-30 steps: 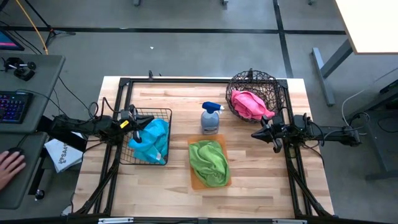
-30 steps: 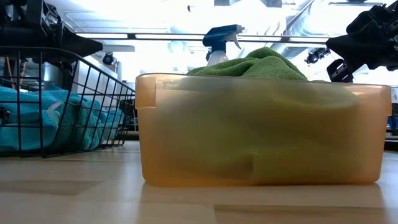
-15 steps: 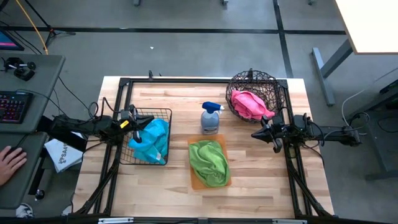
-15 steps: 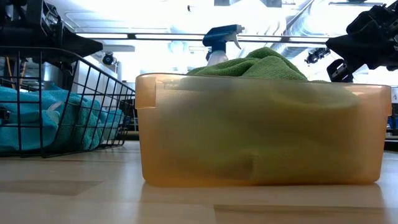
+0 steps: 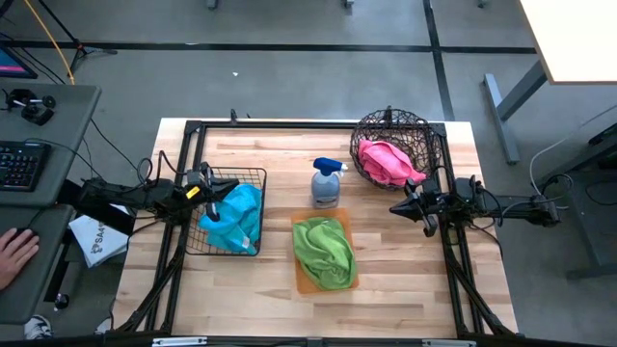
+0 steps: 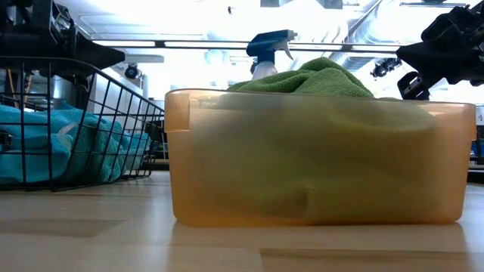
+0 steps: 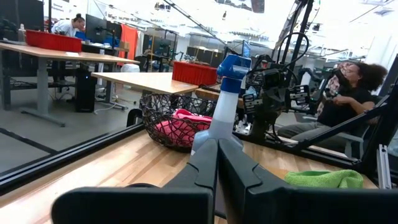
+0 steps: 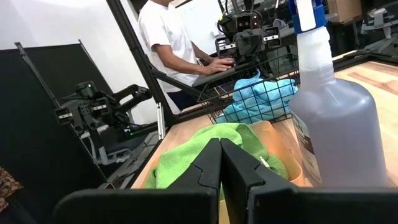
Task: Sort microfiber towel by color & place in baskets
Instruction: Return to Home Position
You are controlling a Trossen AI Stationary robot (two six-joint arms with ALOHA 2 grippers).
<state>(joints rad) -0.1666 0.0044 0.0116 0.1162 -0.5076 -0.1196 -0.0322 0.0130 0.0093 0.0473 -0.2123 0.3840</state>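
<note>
Cyan-blue towels [image 5: 234, 217] lie heaped in the square black wire basket [image 5: 253, 175] at the table's left. A lime green towel [image 5: 323, 251] fills the orange tray [image 5: 301, 280] in the middle and rises above its rim [image 6: 318, 75]. A pink towel [image 5: 388, 161] sits in the round brown wire basket [image 5: 415, 125] at the far right. My left gripper [image 5: 217, 183] hovers shut over the black basket's left part [image 7: 217, 149]. My right gripper [image 5: 393, 207] hangs shut just near of the round basket, pointing left [image 8: 221, 149]. Neither touches anything.
A grey spray bottle with a blue trigger [image 5: 326, 183] stands between the baskets, far of the tray. A person's hand [image 5: 14, 255] rests on the desk left of the table. Bare wood [image 5: 405, 289] lies along the near edge and right of the tray.
</note>
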